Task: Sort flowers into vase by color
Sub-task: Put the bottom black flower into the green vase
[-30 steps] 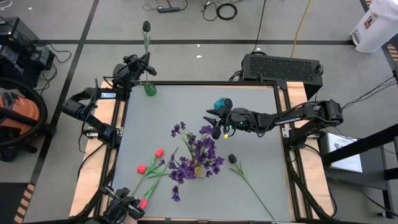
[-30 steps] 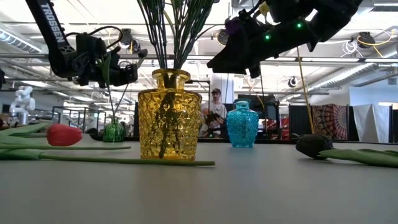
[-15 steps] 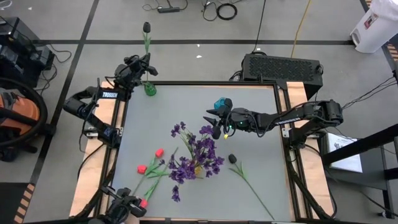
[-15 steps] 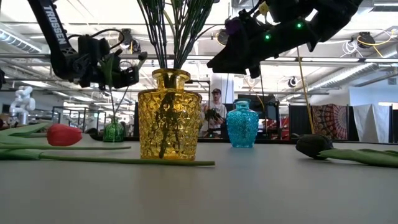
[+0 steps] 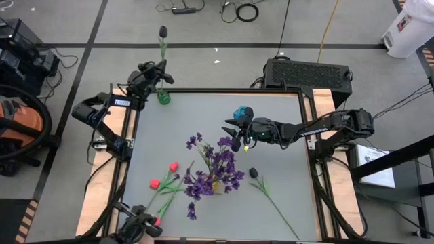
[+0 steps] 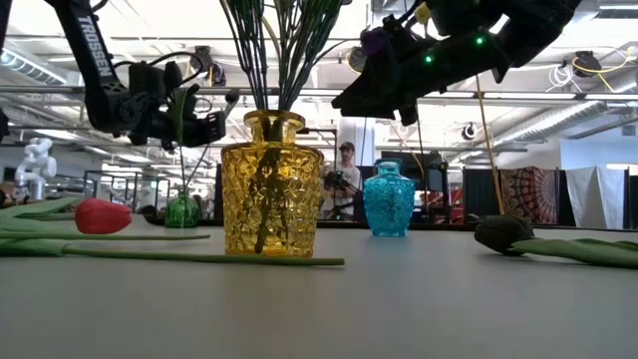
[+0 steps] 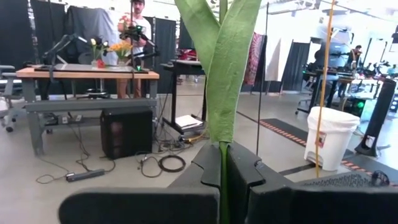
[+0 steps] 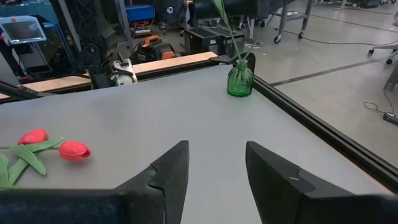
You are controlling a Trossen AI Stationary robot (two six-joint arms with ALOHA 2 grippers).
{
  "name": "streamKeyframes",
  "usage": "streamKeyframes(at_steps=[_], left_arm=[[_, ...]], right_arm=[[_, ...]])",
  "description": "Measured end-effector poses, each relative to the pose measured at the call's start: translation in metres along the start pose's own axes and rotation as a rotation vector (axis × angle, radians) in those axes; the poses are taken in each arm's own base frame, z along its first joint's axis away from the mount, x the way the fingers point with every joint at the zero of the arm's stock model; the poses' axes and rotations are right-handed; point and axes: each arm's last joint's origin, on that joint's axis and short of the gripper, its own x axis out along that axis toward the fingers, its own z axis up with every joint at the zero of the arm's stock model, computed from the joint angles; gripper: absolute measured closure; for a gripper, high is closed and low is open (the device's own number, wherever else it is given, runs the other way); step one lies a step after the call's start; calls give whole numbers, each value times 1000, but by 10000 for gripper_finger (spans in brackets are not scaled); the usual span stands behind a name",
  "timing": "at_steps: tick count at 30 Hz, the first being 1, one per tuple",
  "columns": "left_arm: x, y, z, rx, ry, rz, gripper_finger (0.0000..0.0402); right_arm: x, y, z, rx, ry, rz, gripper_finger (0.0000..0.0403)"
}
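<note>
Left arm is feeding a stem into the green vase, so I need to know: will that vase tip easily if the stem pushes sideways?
Probably yes. The green vase looks small with a narrow neck, and the flower stands far taller, giving leverage. It sits by the table edge, so a topple could go off. Left gripper is shut on the stem.

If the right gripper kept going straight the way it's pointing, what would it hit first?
Judging by its wrist view, the right gripper, fingers apart, has bare table ahead, then probably the green vase at the far edge, slightly off to one side; depth is uncertain.

A white bin [image 5: 408, 28] and black cables [image 5: 239, 9] lie on the floor beyond the table [image 5: 285, 163].
</note>
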Motion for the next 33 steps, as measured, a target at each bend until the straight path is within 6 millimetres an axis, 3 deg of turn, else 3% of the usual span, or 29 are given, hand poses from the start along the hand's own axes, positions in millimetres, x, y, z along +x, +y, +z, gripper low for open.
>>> streamKeyframes(at_steps=[20,33], left_arm=[[0,-7,-6,-7,54,-22,398],[-1,-7,-9,-28,126,-32,337]], right_arm=[[0,0,-2,-5,15,-2,252],[0,-1,-3,-35,28,-5,252]])
